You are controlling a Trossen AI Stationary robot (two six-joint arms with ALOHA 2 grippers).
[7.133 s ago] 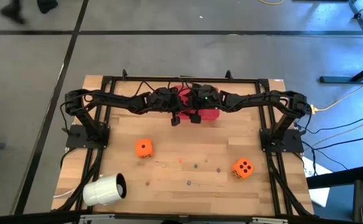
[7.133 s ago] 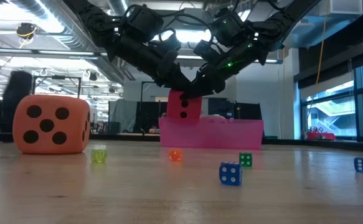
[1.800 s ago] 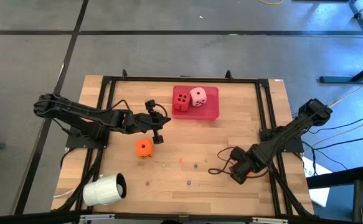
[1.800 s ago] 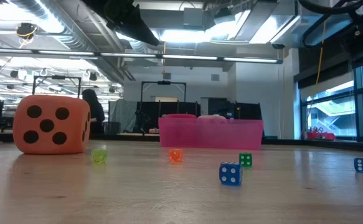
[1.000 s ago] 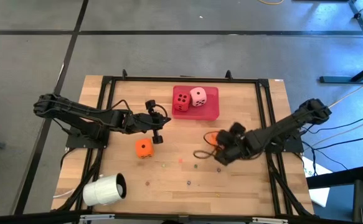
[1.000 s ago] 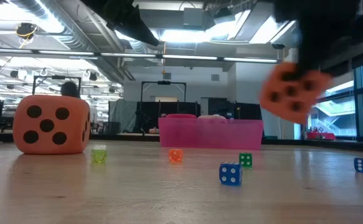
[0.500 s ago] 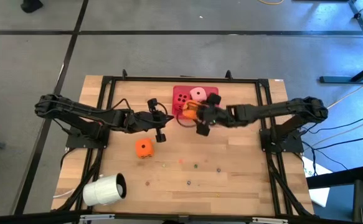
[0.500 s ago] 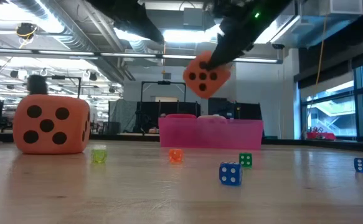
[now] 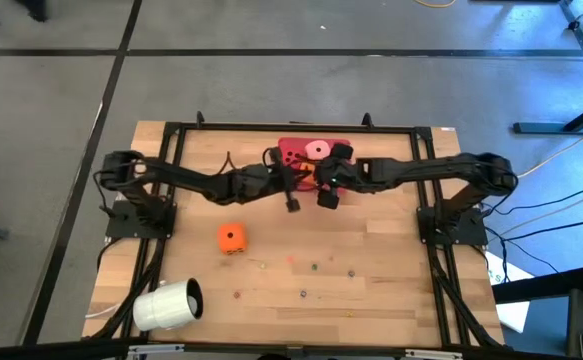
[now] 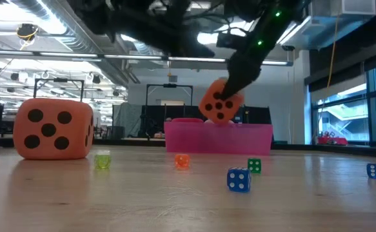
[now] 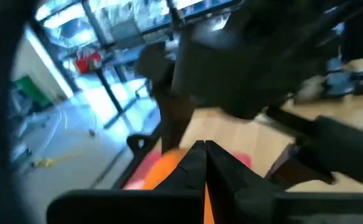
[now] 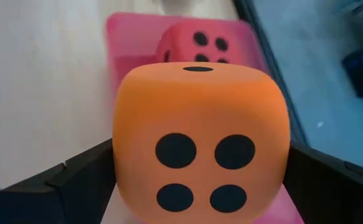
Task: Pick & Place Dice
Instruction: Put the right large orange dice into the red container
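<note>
Now the right gripper (image 12: 197, 171) holds an orange die (image 12: 200, 140) between wide jaws, above the red tray (image 12: 128, 37) at upper centre of the high view. Its fingers stay wide apart, the left gripper (image 11: 205, 165) crowds close beside it. Collision could knock the die loose. Another orange die (image 9: 231, 238) waits lower left.

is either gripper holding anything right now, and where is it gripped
The right gripper holds an orange die, its fingers pressed on two opposite side faces, above the red tray. The left gripper is shut and holds nothing.
</note>
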